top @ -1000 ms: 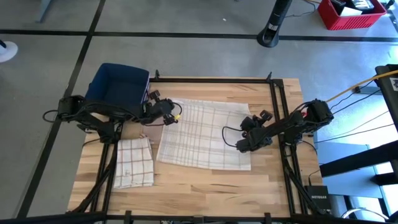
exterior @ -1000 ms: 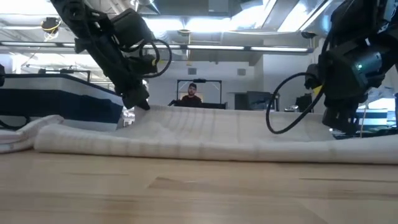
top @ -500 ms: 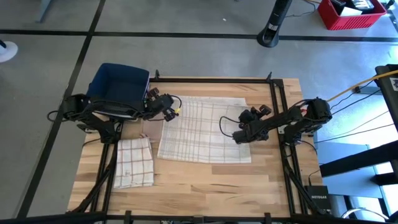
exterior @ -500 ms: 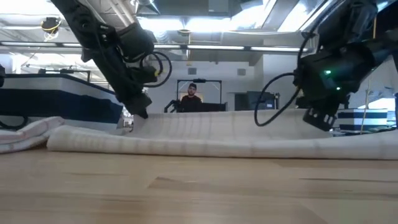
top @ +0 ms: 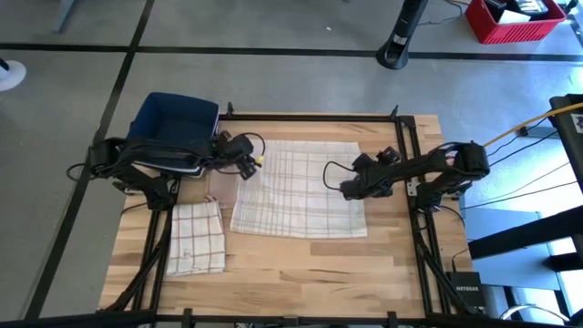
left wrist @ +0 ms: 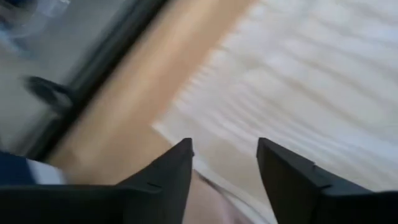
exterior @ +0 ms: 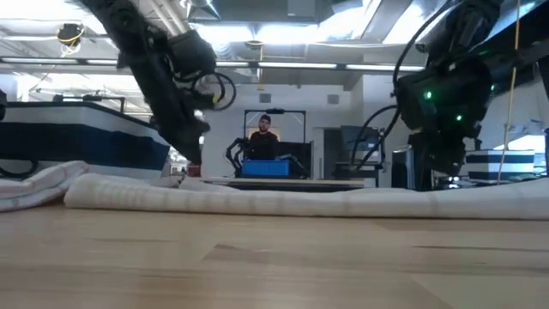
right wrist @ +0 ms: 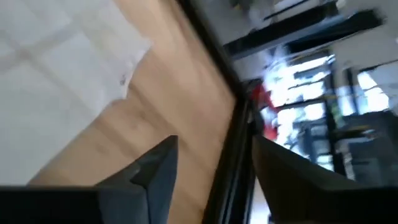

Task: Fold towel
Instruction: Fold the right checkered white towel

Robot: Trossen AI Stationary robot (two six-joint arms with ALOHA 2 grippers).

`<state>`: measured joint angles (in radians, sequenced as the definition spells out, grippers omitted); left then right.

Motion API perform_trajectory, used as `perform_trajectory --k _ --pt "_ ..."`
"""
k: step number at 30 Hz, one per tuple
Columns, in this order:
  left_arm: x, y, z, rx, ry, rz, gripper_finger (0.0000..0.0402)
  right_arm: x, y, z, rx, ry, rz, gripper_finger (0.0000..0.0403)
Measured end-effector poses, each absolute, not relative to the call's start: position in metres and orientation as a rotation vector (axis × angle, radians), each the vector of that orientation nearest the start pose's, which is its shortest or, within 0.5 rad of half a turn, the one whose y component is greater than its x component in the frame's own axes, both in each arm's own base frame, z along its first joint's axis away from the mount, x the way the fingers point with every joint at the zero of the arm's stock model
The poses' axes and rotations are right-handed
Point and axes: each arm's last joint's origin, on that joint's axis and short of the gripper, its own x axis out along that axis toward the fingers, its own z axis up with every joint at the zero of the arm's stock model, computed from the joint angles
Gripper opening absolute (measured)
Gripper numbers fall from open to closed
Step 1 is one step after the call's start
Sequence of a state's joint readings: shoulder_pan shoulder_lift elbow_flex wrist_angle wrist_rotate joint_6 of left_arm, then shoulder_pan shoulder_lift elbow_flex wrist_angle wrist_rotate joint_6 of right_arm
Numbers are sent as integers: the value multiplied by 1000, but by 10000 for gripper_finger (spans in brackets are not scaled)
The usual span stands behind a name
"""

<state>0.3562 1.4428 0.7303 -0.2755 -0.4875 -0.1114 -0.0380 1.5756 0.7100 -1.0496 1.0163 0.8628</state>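
Robotics lab, concrete floor (top: 291, 82), framed workbench (top: 301, 273), ceiling strip lights (exterior: 283, 34)

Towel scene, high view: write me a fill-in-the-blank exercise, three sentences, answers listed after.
1. The plaid towel between the two grippers lies ____ on the table.
2. A smaller folded towel sits nearer the ____ gripper.
3. The right gripper has its fingers ____, holding nothing.

Missing words: flat; left; open
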Motion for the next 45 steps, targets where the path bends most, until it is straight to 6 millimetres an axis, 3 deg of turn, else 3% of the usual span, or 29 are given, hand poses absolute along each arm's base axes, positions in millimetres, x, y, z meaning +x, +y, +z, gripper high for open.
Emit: perform_trajectory --k 7,13,19,27,31,35,39,45 --pt "251 62 188 -297 981 480 193 196 -8 158 -34 1263 -1042 221" --pt "245 16 153 -376 1123 348 187 210 29 149 165 1125 -572 214" --pt "241 -23 135 -401 1182 335 186 203 50 130 263 1139 -380 211" --pt "237 -76 140 -498 1187 188 186 193 99 138 490 1288 -44 211" --pt "244 -91 161 -519 1171 72 186 198 116 158 534 1328 60 211" --pt "257 -82 205 -415 1023 -3 186 206 112 185 402 1293 -1 211" --pt "261 -48 232 -226 899 116 186 211 95 204 183 1150 -118 211" --pt "260 30 226 -90 964 317 185 218 51 194 95 1100 -231 211"
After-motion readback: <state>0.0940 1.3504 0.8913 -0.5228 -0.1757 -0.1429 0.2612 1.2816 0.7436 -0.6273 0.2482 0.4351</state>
